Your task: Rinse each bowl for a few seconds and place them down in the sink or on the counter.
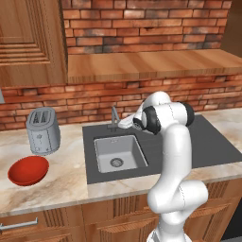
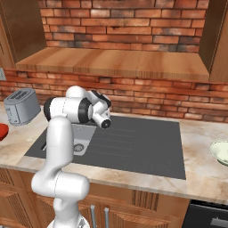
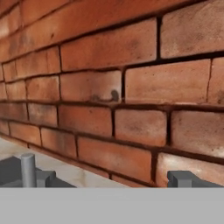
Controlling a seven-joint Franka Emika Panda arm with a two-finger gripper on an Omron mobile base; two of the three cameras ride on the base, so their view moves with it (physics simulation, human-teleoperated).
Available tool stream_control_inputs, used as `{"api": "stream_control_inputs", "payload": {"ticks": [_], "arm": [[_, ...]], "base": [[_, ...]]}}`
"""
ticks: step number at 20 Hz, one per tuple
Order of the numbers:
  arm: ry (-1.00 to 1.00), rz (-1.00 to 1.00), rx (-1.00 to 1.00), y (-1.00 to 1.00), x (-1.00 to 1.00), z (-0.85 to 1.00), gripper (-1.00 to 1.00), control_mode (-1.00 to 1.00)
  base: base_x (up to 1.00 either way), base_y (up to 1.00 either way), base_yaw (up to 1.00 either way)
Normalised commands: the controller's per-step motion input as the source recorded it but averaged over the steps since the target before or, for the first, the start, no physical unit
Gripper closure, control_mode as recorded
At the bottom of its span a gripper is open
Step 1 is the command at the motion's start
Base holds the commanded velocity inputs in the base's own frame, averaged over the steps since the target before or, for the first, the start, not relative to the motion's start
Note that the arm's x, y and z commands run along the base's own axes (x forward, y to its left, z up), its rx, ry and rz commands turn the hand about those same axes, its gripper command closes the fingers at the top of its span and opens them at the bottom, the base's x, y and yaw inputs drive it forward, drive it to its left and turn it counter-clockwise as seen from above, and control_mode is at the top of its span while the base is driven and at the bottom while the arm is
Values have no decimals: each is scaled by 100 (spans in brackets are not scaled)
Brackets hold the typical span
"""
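The fingers [image 3: 113, 178] stand wide apart with nothing between them, their two dark tips [image 3: 181, 178] rising at the bottom of the hand view. They face the brick wall [image 3: 131, 87] at the back of the bench [image 1: 66, 179], and the upright stem of the faucet [image 3: 28, 169] shows just beside the left tip.

From the left base view, the arm [image 1: 172, 156] rises in front of the sink [image 1: 208, 146] and bends back toward the wall, its hand held above the rear edge of the sink unit, near the faucet [image 1: 114, 118]. The square steel basin [image 1: 119, 153] with its round drain lies below and in front of the hand, and holds no bowl.

The red bowl [image 1: 28, 170] sits on the bench near its front edge, well to the left of the sink and well apart from the fingers. It lies just in front of the silver toaster [image 1: 43, 131], which stands near the back wall.

In the right base view, the cream-green bowl [image 2: 220, 152] rests on the bench at the far right, beyond the right edge of the sink unit and partly cut off by the picture's edge. It too lies well apart from the fingers, with the ribbed drainboard [image 2: 133, 138] between it and the hand. A sliver of the red bowl [image 2: 2, 132] shows at the left edge, below the toaster [image 2: 22, 106].

A bare wooden shelf [image 2: 111, 62] runs along the wall above the sink.
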Motion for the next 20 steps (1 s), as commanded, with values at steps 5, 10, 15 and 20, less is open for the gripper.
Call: {"api": "stream_control_inputs", "payload": {"ticks": [5,10,15,20], "arm": [[0,-4,6,-40,0,-8,-100,-100],[0,-7,6,-44,0,-11,-100,-100],[0,-7,6,-46,0,-12,-100,-100],[0,-6,6,-49,0,-14,-100,-100]], "base": [[0,0,0],[0,0,0],[0,0,0],[0,0,0]]}}
